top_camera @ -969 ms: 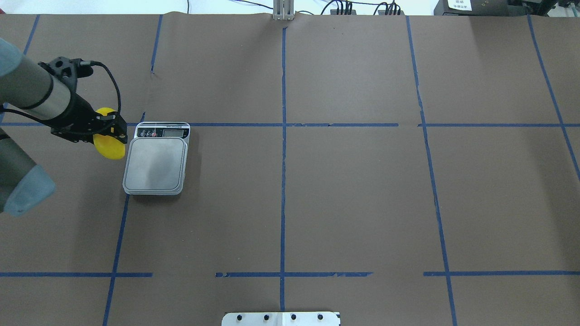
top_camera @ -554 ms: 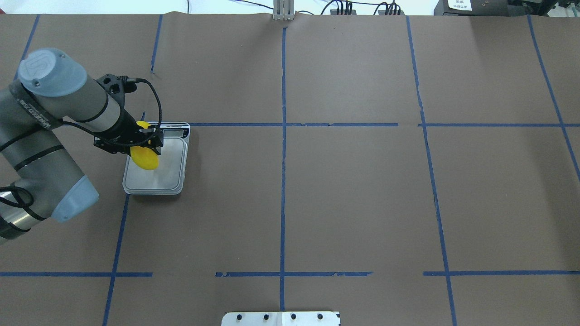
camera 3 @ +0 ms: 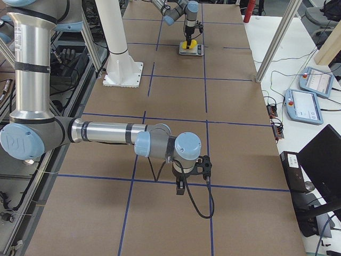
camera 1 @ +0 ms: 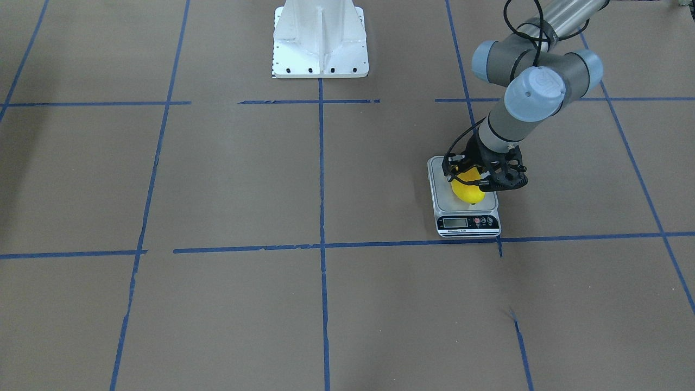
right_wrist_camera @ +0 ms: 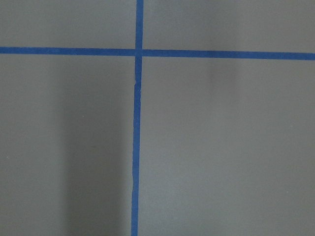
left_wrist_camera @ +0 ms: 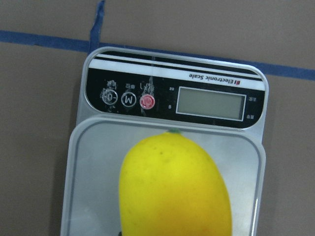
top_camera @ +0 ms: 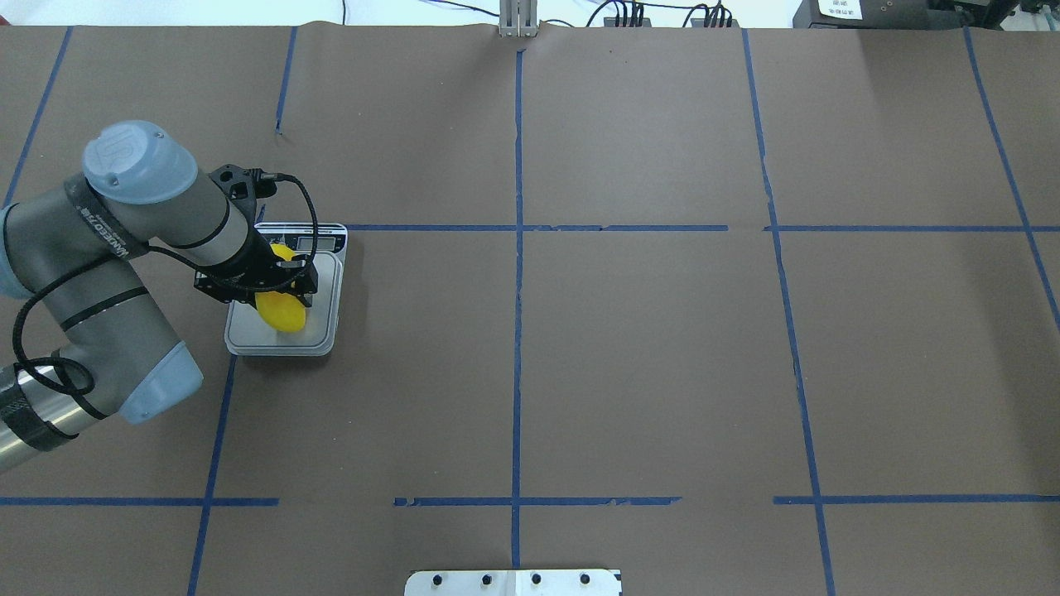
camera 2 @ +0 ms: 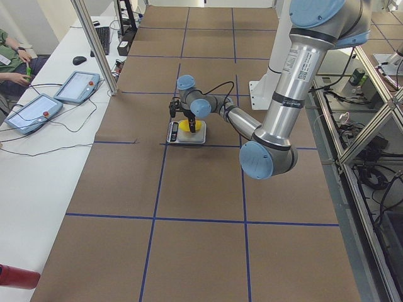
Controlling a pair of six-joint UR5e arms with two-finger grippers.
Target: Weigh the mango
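The yellow mango (top_camera: 282, 314) is between the fingers of my left gripper (top_camera: 283, 285), which is opening over the silver platform of the scale (top_camera: 325, 285). In the front-facing view the mango (camera 1: 467, 191) is low over the scale (camera 1: 468, 222) under the gripper (camera 1: 478, 182); I cannot tell whether it touches. The left wrist view shows the mango (left_wrist_camera: 174, 189) above the platform and the scale's blank display (left_wrist_camera: 211, 103). My right gripper (camera 3: 181, 184) shows only in the exterior right view, well above bare paper; it is open.
Brown paper with blue tape lines (top_camera: 517, 248) covers the table. The white robot base (camera 1: 320, 38) stands at the table's robot side. A side table with tablets (camera 2: 31, 112) runs along the far side of the table.
My left arm has carried the mango from beside the scale's left edge to over the platform, and lower toward it. The scale has not moved.
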